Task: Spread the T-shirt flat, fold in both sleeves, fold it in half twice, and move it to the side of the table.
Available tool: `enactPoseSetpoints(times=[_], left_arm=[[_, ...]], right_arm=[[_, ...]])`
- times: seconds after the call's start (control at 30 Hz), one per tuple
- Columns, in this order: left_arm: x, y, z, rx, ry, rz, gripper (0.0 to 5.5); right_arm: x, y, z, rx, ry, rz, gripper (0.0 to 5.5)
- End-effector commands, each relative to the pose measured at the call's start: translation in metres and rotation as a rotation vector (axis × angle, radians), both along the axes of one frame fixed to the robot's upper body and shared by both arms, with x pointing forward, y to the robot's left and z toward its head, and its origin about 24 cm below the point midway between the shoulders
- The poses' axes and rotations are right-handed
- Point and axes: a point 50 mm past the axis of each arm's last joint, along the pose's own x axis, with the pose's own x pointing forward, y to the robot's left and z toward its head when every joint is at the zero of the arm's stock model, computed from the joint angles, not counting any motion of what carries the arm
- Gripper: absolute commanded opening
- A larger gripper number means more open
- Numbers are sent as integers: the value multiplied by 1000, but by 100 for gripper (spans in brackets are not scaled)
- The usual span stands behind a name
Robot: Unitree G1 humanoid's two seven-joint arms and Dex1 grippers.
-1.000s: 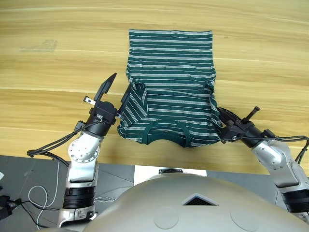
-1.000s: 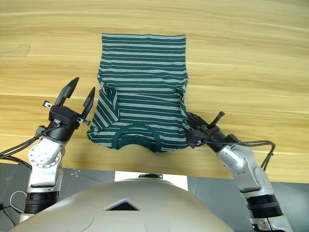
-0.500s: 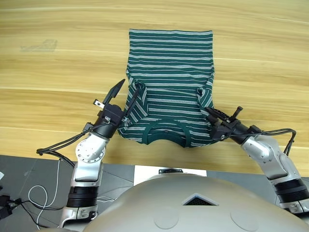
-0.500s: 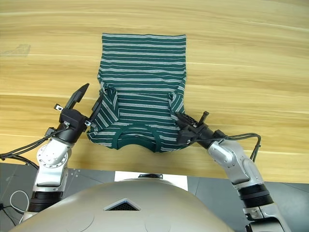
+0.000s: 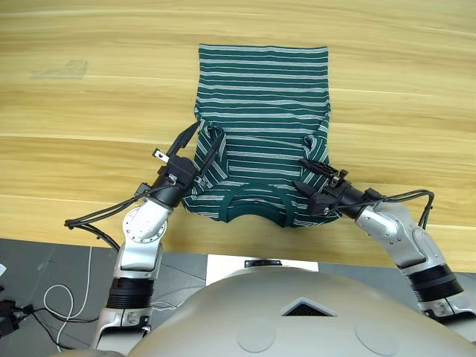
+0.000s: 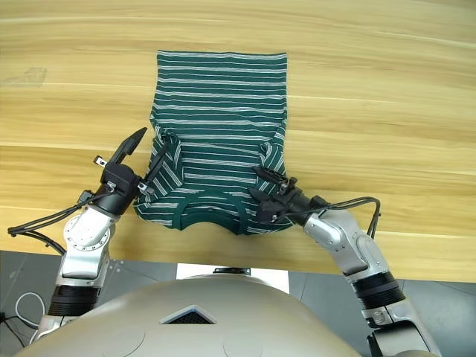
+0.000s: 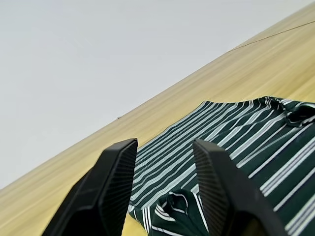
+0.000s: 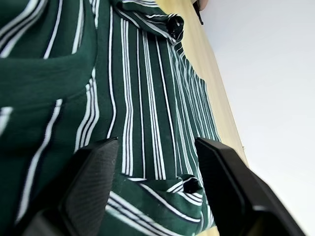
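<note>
The dark green T-shirt (image 5: 262, 111) with white stripes lies on the wooden table (image 5: 82, 111), collar toward me and both sleeves folded inward. My left gripper (image 5: 202, 143) is open at the shirt's left edge beside the folded sleeve, one finger over the cloth and one outside it. In the left wrist view its fingers (image 7: 115, 182) frame the striped cloth (image 7: 256, 142). My right gripper (image 5: 303, 174) is open, low over the shirt's right shoulder near the collar. The right wrist view shows the shirt (image 8: 142, 83) spread under its open fingers (image 8: 91, 187).
Bare wood extends to the left (image 6: 59, 104) and right (image 6: 387, 111) of the shirt. The table's front edge (image 5: 67, 236) runs just below the collar. Black cables (image 5: 97, 219) trail from both arms over that edge.
Both grippers have moved inward. The left came from beside the shirt to its left edge. The right moved from the shirt's right edge onto the shoulder, and that side's cloth shifted slightly inward.
</note>
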Motion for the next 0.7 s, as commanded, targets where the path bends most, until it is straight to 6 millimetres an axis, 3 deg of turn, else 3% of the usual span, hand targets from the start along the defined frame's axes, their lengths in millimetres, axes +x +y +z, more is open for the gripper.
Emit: enactPoseSetpoints(times=[0.03,0.13,0.2,0.27,0.43,0.53,0.7], left_arm=[[5,28,12,138,-86,41,209],[10,77,18,415,-151,189,209],[9,97,10,722,-167,196,209],[1,106,2,845,-156,148,209],[-25,112,-8,1035,-117,1,209],[-40,98,-12,1039,-63,-133,209],[-44,77,-21,1018,-13,-290,291]], right_arm=[[19,-16,57,249,-172,-130,288],[30,-67,66,193,-267,-329,288],[24,-92,54,67,-273,-388,288],[13,-107,40,-41,-248,-396,288],[-5,-129,20,-206,-180,-345,288],[-7,-132,20,-238,-129,-296,288],[-30,-131,14,-271,-3,-212,292]])
